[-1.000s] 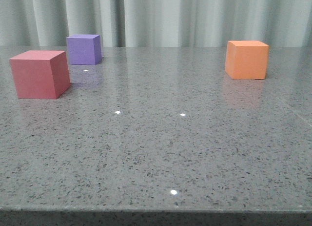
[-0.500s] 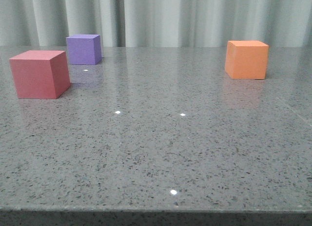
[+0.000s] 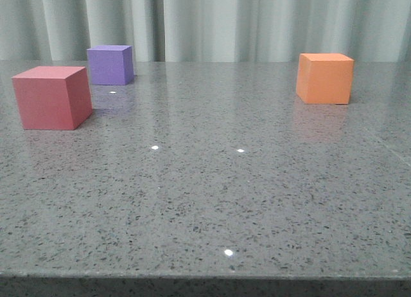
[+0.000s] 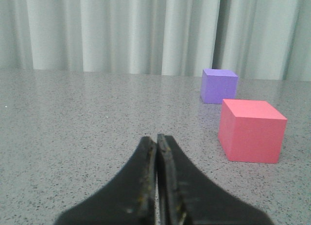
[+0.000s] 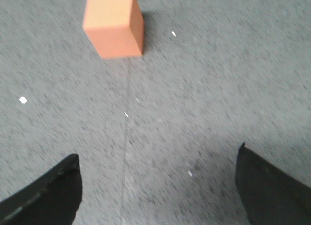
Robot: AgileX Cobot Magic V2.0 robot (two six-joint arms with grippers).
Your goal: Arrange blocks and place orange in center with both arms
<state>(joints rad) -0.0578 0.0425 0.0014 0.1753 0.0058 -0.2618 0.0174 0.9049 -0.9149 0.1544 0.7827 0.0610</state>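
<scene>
Three cubes stand apart on the grey speckled table [image 3: 212, 194]. The red-pink block [image 3: 51, 97] is at the left, the purple block [image 3: 110, 65] behind it, and the orange block [image 3: 325, 77] at the right. Neither gripper shows in the front view. In the left wrist view my left gripper [image 4: 156, 140] is shut with nothing between its fingers, and the red-pink block [image 4: 251, 130] and purple block [image 4: 219, 85] lie ahead of it to one side. In the right wrist view my right gripper [image 5: 158, 162] is wide open above the table, with the orange block [image 5: 113, 24] some way ahead.
A pale curtain [image 3: 212, 21] hangs behind the table's far edge. The table's front edge [image 3: 205, 276] runs along the bottom of the front view. A faint seam line [image 5: 127, 118] crosses the tabletop between my right fingers and the orange block.
</scene>
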